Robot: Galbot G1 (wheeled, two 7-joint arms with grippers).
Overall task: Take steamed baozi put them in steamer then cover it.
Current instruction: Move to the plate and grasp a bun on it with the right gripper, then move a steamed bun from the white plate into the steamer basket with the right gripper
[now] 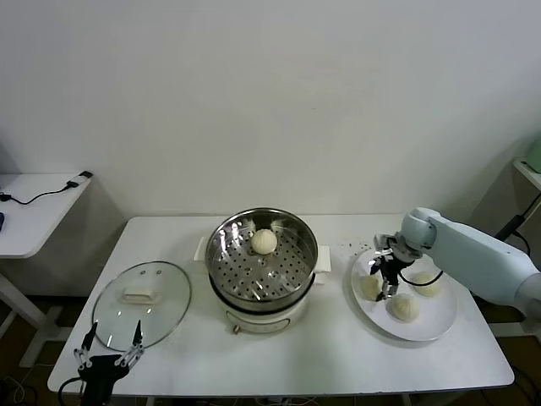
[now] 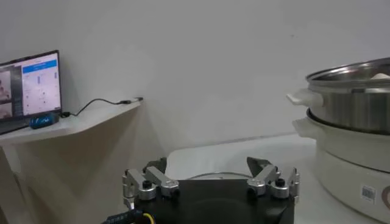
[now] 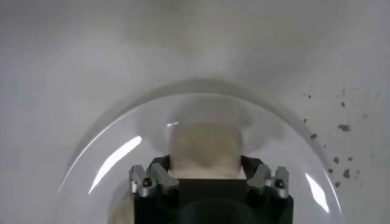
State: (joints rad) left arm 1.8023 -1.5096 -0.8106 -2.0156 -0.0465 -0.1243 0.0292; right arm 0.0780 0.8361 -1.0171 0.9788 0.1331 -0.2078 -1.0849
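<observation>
The steamer [image 1: 221, 279] stands mid-table with one baozi [image 1: 264, 241] on its perforated tray. It also shows in the left wrist view [image 2: 353, 109]. Three baozi lie on a white plate [image 1: 431, 326] at the right. My right gripper [image 1: 385, 283] points down over the plate's left side and is closing on the left baozi [image 1: 369, 286]. In the right wrist view that baozi [image 3: 204, 149] sits between my open fingers. Two more baozi [image 1: 403, 307] [image 1: 427, 283] lie beside it. The glass cover [image 1: 161, 317] lies flat at front left. My left gripper [image 1: 108, 342] is open and empty by its near edge.
A white side table [image 1: 34, 207] with a cable stands to the left, beyond the main table's edge. Small dark crumbs [image 1: 351, 247] lie between steamer and plate. The steamer's side handle [image 1: 322, 258] faces the plate.
</observation>
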